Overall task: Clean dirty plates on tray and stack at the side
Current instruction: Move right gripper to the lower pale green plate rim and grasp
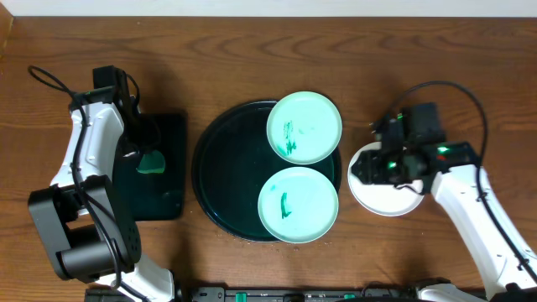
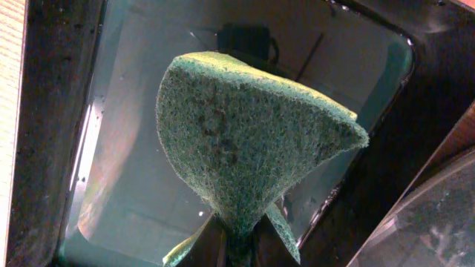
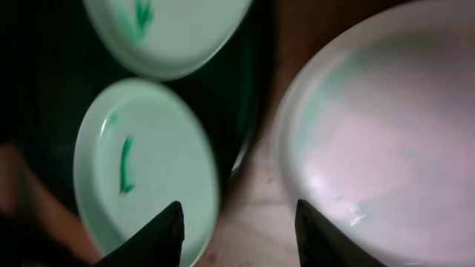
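Near row: the near turquoise plate point(image 1: 298, 204) sits in the round black tray point(image 1: 222, 172), riding over its right rim. One short green smear left of centre. Not yet cleaned, by the look of it.

Right of the tray: the white plate point(image 1: 377, 197) lies on the tabletop point(image 1: 252, 50), just beside the tray rim. No green marks that I can make out. Judgement: this is the stack spot, and the first plate is done.

The right fingers point(image 3: 159, 237) hang over that plate's tray-side edge, partly open with nothing between them. In the right wrist view one finger is over the white plate point(image 3: 386, 133) and the other toward the near turquoise plate point(image 3: 141, 170). Whether either tip touches, you cannot tell; the view is blurred.

Left side: the left fingers point(image 2: 223, 248) are clamped across the middle of the green scouring pad point(image 2: 245, 141), which fans out beyond them. It hangs over the rectangular black tray point(image 2: 44, 148), whose glossy floor mirrors the arm. Judgement: the pad waits there so drips land in that tray. Overhead, the pad point(image 1: 152, 162) is well apart from all the plates.

Far row: the far turquoise plate point(image 1: 304, 127) is in the round tray, overhanging its far-right rim, just beside the near one. Green smear left of centre.

Two plates left, I judge.
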Tool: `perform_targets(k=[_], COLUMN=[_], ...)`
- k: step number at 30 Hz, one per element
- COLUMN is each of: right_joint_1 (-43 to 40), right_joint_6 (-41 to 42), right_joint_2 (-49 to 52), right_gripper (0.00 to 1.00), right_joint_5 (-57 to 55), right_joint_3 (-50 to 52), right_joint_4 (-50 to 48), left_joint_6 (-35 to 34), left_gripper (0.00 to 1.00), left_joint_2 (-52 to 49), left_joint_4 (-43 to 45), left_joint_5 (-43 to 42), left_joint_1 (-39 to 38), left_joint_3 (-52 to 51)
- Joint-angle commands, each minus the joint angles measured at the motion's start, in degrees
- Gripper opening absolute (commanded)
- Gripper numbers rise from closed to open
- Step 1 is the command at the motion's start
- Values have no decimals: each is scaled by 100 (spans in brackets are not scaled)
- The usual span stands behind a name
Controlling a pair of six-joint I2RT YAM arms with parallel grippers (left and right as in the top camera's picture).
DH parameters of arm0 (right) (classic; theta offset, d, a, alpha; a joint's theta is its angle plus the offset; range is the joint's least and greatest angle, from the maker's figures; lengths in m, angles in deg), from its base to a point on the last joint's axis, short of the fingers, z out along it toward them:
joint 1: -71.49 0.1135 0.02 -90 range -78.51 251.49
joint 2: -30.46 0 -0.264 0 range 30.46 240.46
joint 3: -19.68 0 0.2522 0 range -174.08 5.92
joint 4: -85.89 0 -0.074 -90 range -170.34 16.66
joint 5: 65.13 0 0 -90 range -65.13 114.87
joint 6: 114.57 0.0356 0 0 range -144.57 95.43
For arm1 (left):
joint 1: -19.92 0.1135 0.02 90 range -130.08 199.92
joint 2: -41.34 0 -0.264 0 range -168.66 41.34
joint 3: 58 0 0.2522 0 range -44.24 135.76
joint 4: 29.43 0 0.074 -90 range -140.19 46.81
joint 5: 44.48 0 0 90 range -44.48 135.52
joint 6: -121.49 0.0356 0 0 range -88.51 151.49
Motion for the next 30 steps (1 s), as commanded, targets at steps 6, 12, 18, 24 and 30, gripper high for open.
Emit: perform_targets(k=[6,12,18,24,30], right_joint_1=[868,1255,1394,1419,1683], right_joint_6=[251,258,398,396,531], right_joint_2=[308,1021,1510,1685,1729], right_gripper=[48,45,29,15,1], right_joint_5=[-208,-356,-562,-553,-339], right_joint_3=[13,31,31,31,-28], right_joint_4=[310,129,42,-120,-411], left_joint_6=[120,120,120,120,120], left_gripper=[7,7,7,7,7], left_joint_2=[-22,-22,-22,-22,-9], left_joint_4=[-59,-79,-81,-105,-168], left_joint_5=[68,70,68,68,63], left_joint_1=[28,31,28,28,28], left_joint_3=[-2,-2,-2,-2,0])
